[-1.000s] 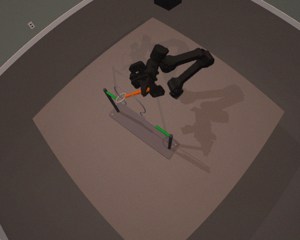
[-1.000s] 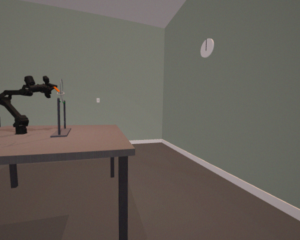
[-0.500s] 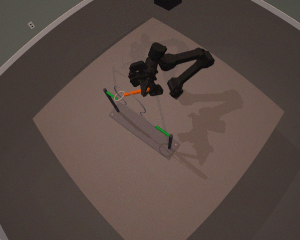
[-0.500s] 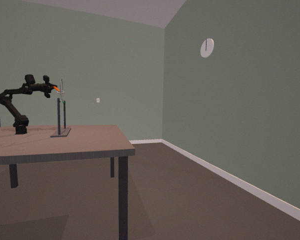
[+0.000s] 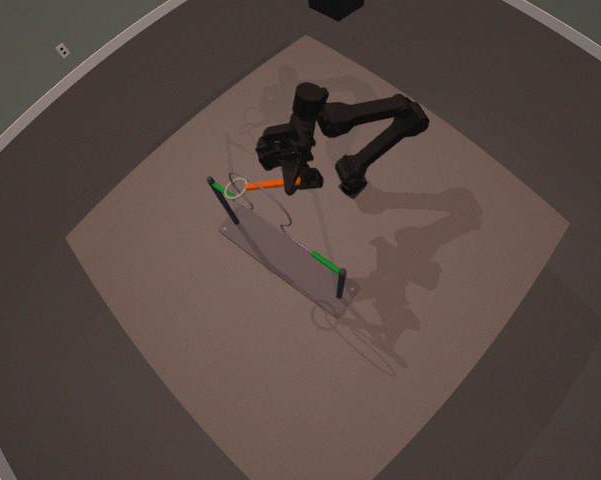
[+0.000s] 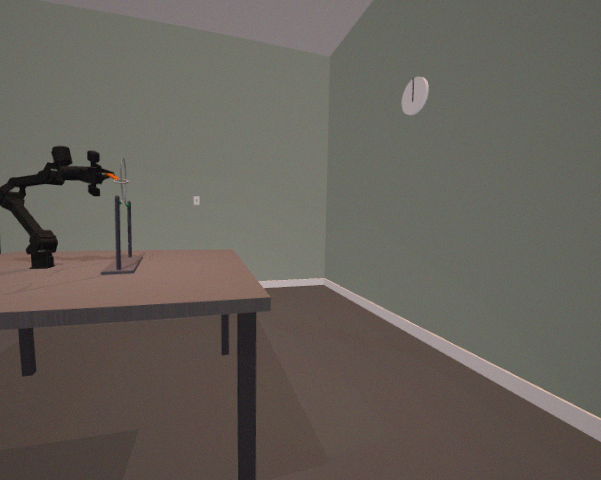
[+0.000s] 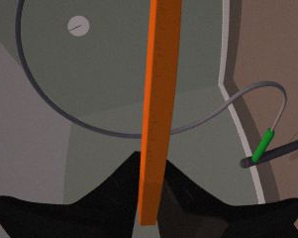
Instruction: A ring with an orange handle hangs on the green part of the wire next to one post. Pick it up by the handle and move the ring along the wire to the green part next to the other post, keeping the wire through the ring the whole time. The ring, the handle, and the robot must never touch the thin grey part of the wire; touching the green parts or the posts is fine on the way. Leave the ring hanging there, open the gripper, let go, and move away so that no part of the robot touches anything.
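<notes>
I read the task as early in transit. From the left in the top view: the left post (image 5: 222,200) carries a green part (image 5: 218,187), and the ring (image 5: 236,188) sits just at its inner end, where the grey wire (image 5: 269,201) begins its loops. I cannot tell whether the ring clears the grey. The handle (image 5: 272,182) runs right from the ring into the gripper (image 5: 293,181), which is pinching the handle's far end. Done, by my judgement: pickup. Left: the whole run along the wire to the green part (image 5: 325,261) by the right post (image 5: 340,283), then release and retreat. The stand's base (image 5: 290,258) lies near the table (image 5: 135,268) centre, the arm toward the far edge. Room: green walls, dark floor, a wall clock (image 6: 414,95)
</notes>
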{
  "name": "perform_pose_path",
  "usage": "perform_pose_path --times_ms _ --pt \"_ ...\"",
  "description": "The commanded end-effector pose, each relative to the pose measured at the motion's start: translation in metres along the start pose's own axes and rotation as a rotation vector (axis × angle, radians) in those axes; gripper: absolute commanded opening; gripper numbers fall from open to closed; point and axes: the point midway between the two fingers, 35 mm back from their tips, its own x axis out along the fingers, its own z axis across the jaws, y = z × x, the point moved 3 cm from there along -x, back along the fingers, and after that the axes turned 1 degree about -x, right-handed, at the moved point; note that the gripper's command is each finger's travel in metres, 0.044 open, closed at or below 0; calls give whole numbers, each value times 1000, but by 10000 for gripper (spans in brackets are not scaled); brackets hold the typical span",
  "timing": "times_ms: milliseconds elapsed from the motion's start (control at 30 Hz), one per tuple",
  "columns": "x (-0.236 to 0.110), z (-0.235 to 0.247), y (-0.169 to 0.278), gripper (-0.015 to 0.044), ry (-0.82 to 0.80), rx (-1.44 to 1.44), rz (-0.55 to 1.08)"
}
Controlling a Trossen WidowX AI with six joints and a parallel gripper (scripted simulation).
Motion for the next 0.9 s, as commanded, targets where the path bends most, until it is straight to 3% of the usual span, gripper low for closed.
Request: perform_pose_path --times_ms 0,867 --pt "0 2 2 -150 21 -48 5" --pt "0 -1 3 -150 141 -232 -6"
